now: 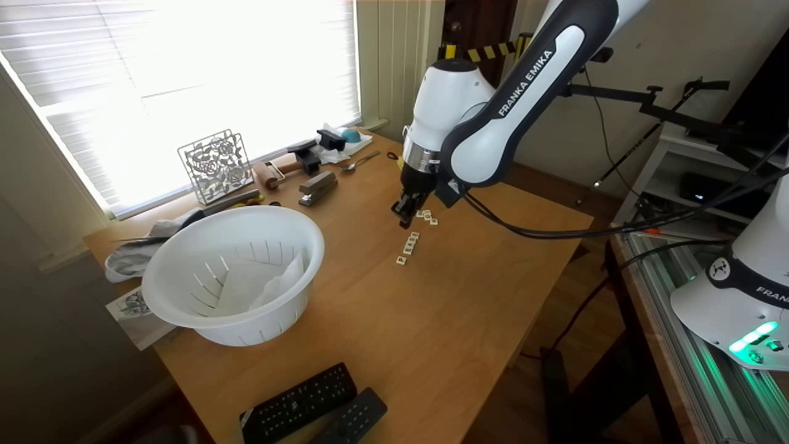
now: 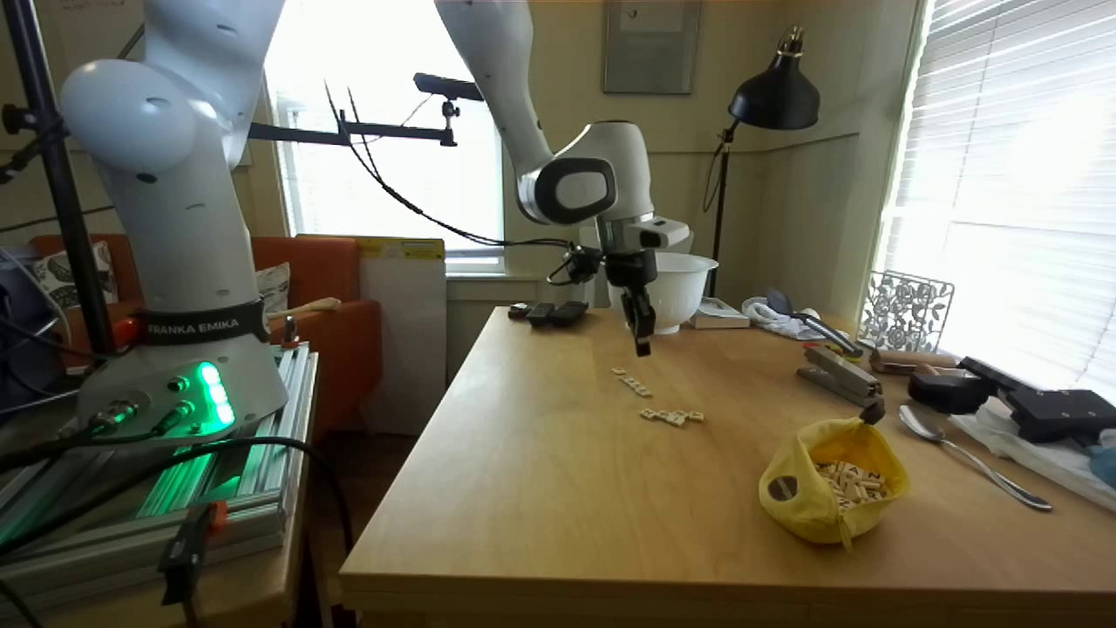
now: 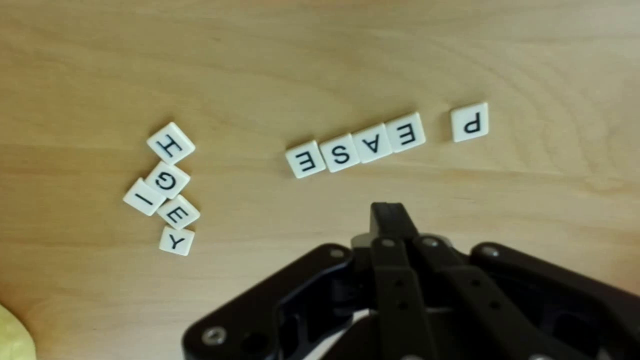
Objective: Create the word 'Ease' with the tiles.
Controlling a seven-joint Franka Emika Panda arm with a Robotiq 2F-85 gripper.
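Observation:
In the wrist view, small cream-white letter tiles lie flat on the table, letters upside down. A slanted row holds E (image 3: 406, 132), A (image 3: 372, 143), S (image 3: 340, 152) and E (image 3: 305, 159), read right to left; neighbours touch or nearly touch. A P tile (image 3: 470, 122) lies apart beside the first E. H (image 3: 171, 143), G (image 3: 167, 180), I (image 3: 144, 197), another E (image 3: 178, 212) and Y (image 3: 176, 240) form a loose cluster at left. My gripper (image 3: 393, 206) is shut and empty, fingertips together; in both exterior views it (image 1: 404, 221) (image 2: 643, 347) hangs above the table near the row.
A yellow bag (image 2: 828, 497) full of tiles stands on the table; its edge shows in the wrist view (image 3: 12, 335). A white bowl (image 1: 259, 327), remotes (image 1: 302, 401), a stapler (image 1: 318, 187), a spoon (image 2: 968, 458) and a metal holder (image 1: 216, 163) also stand or lie there.

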